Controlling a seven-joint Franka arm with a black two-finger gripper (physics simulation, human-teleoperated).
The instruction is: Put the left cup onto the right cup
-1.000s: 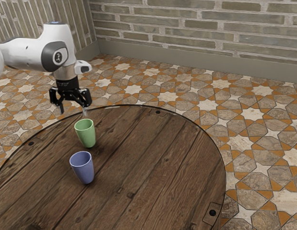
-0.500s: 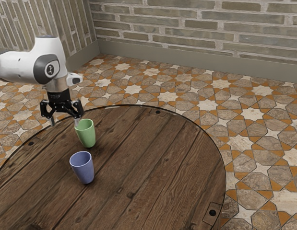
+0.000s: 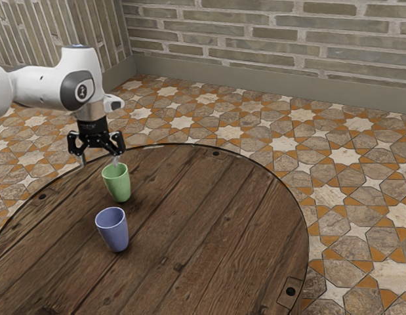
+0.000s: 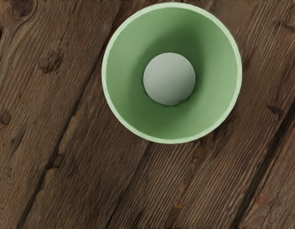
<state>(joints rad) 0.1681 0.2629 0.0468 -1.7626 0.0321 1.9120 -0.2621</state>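
Gripper [image 3: 98, 156], jaws apart, hangs just above the green cup [image 3: 117, 182] at its 11 o'clock; the blue cup [image 3: 112, 228] stands at its 6 o'clock. Better to straddle one wall squarely, then lower straight.

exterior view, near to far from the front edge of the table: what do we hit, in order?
Order: blue cup → green cup → table's far rim → tiled floor → brick wall. I left out the gripper: it hangs over the green cup, so its depth is unclear.
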